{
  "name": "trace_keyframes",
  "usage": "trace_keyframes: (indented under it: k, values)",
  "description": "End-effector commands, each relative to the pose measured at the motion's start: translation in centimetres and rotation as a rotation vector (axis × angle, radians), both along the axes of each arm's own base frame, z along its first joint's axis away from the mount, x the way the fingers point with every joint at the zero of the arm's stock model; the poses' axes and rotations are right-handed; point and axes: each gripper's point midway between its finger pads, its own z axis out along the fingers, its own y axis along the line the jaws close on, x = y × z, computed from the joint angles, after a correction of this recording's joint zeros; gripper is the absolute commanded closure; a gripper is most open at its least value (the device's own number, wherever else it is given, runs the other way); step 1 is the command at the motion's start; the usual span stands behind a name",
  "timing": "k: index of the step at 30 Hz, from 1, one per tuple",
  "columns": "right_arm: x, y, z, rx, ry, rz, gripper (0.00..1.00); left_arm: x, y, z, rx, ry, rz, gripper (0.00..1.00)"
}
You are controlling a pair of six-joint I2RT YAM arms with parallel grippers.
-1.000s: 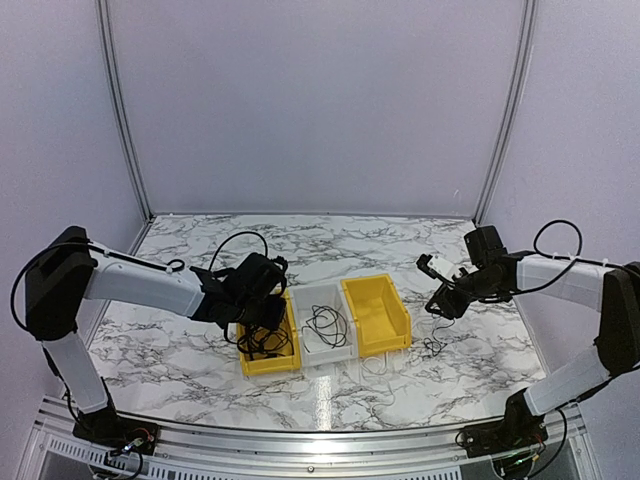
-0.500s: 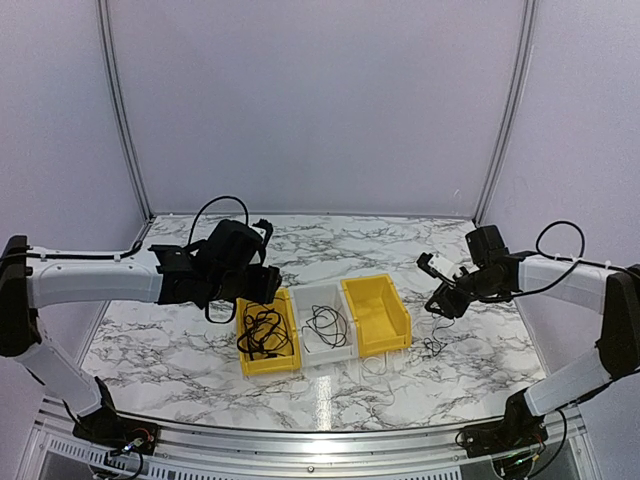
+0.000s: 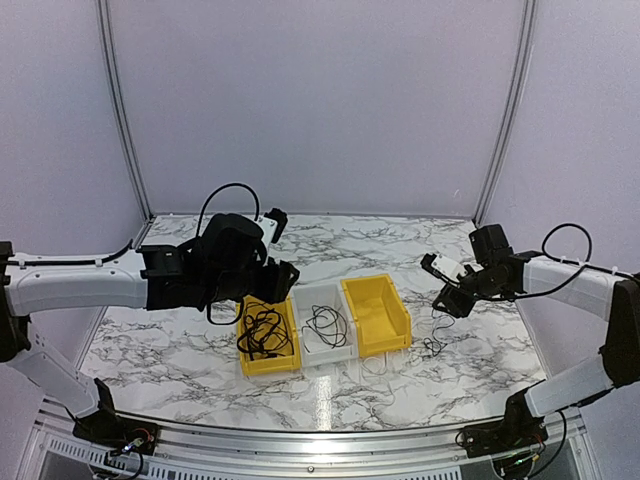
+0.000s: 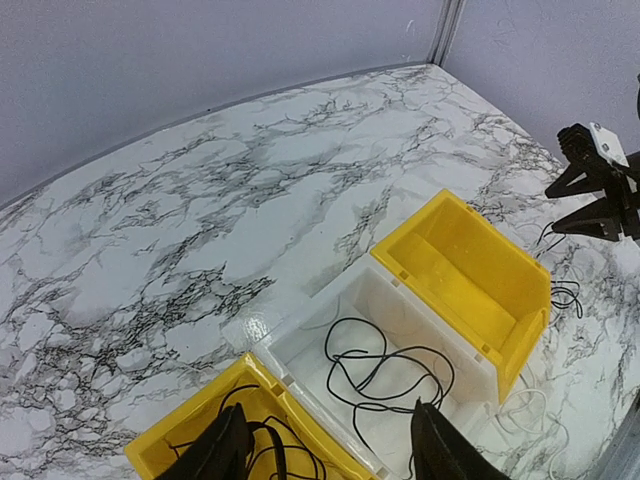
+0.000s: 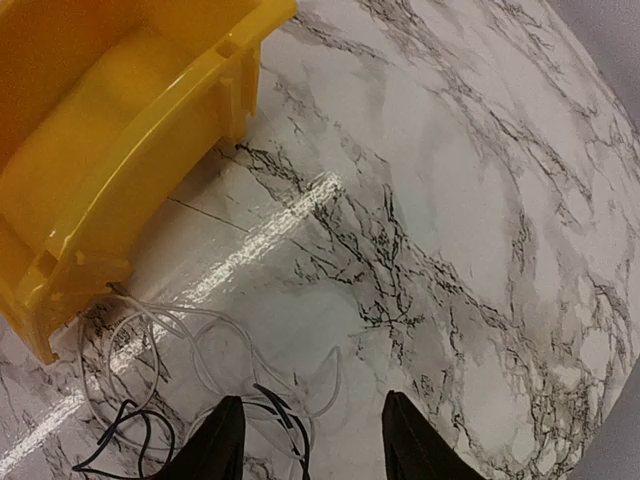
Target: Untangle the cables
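On the near desk [image 3: 180, 345], a pale cable [image 5: 215, 318] and a black cable [image 3: 432, 347] are seen in a loose heap just in front of the right bin [image 3: 375, 315], not yet sorted. The right jaws are held part open just above this heap, fingers [image 5: 222, 445] apart. A black strand appears to run up to them, but whether it is caught cannot be told. That height is judged to suit drawing the strand free of the pale loops.

Behind, three bins are set side by side, seemingly one per cable. A black tangle [image 3: 262, 335] is kept in the left bin [image 3: 292, 318] and a single cable [image 4: 390, 365] in the white bin [image 4: 330, 310], while the right bin is bare.

Farther back, the left jaws are held part open and empty, fingers [image 4: 228, 450] above the tangle, probably for a fresh reach.
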Motion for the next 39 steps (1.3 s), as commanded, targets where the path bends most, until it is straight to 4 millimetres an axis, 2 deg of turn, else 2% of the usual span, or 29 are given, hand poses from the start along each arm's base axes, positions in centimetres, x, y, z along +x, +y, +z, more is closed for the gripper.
trace_keyframes:
  k: [1, 11, 17, 22, 26, 28, 30, 32, 35, 39]
  values:
    - [0.3, 0.2, 0.2, 0.035, 0.017, -0.016, 0.54, 0.0, -1.5, 0.5, -0.024, -0.016, -0.032, 0.43]
    - [0.3, 0.6, -1.2, 0.057, 0.088, -0.010, 0.66, -0.2, -2.5, -0.1, -0.025, -0.004, -0.053, 0.46]
    - [0.6, 0.5, -0.4, 0.077, 0.066, -0.016, 0.76, -0.2, -3.1, -0.3, -0.032, 0.002, -0.067, 0.46]
    - [0.6, 0.6, -0.2, 0.089, 0.068, -0.015, 0.93, -0.3, -3.8, -0.7, -0.035, 0.011, -0.079, 0.47]
    - [0.8, 0.5, 1.0, 0.086, 0.038, -0.016, 1.00, -0.3, -4.7, -0.7, -0.046, 0.003, -0.105, 0.47]
    - [0.9, 0.3, 2.6, 0.078, 0.004, -0.021, 1.00, -0.3, -6.3, 0.1, -0.083, -0.034, -0.140, 0.45]
    - [1.0, 0.3, 5.4, 0.088, -0.038, -0.019, 1.00, -1.0, -8.1, 1.1, -0.109, -0.100, -0.197, 0.43]
    - [0.8, 0.4, 8.9, 0.110, -0.092, -0.010, 1.00, -2.0, -10.2, 2.3, -0.121, -0.178, -0.266, 0.40]
    - [0.0, 1.0, 15.1, 0.161, -0.206, 0.031, 1.00, -3.0, -14.0, 3.4, -0.112, -0.266, -0.347, 0.37]
    - [-1.7, 1.5, 21.8, 0.215, -0.296, 0.078, 1.00, -3.5, -19.4, 5.6, -0.166, -0.368, -0.411, 0.35]
